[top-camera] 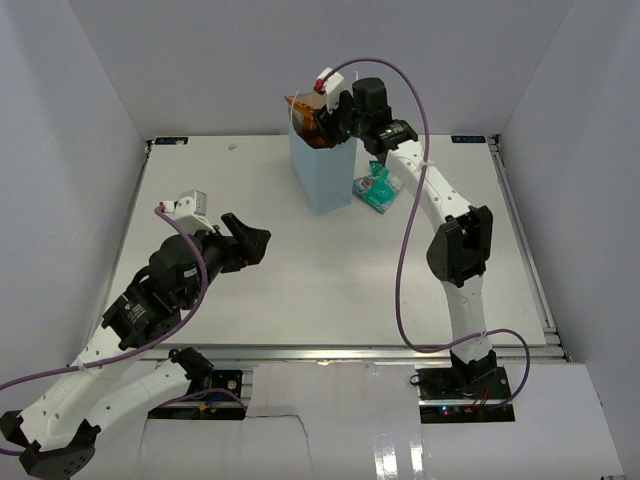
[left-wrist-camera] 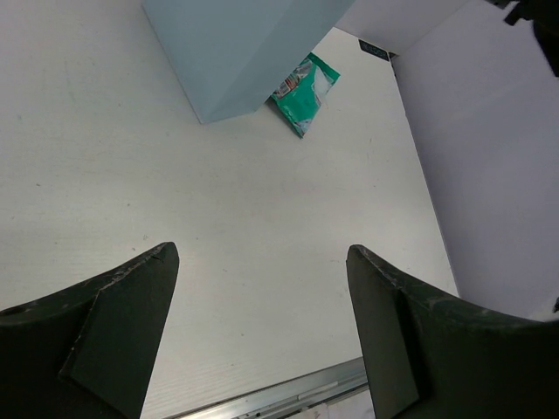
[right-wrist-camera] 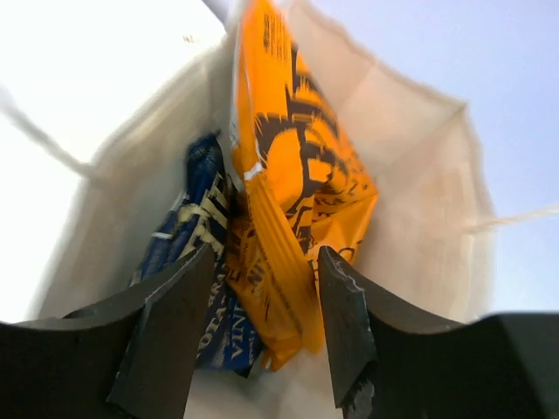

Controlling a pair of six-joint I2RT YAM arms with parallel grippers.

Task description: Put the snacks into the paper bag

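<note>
The pale blue paper bag [top-camera: 322, 175] stands upright at the back middle; its wall shows in the left wrist view [left-wrist-camera: 236, 52]. My right gripper [top-camera: 327, 122] is at the bag's mouth, looking down its white inside [right-wrist-camera: 419, 175]. Its jaws [right-wrist-camera: 266, 262] are open around the large orange chip bag [right-wrist-camera: 297, 192], whose top sticks out of the bag [top-camera: 303, 113]. A dark blue packet [right-wrist-camera: 188, 227] lies inside beside it. The teal pouch [top-camera: 378, 188] lies on the table right of the bag, also in the left wrist view [left-wrist-camera: 301, 92]. My left gripper [top-camera: 250, 240] is open and empty [left-wrist-camera: 262, 253] above the table. Other snacks are hidden.
White table [top-camera: 300, 290] with grey walls on the left, back and right. A metal rail [top-camera: 350, 350] runs along the near edge. The right arm's elbow [top-camera: 460, 245] hangs over the right side of the table.
</note>
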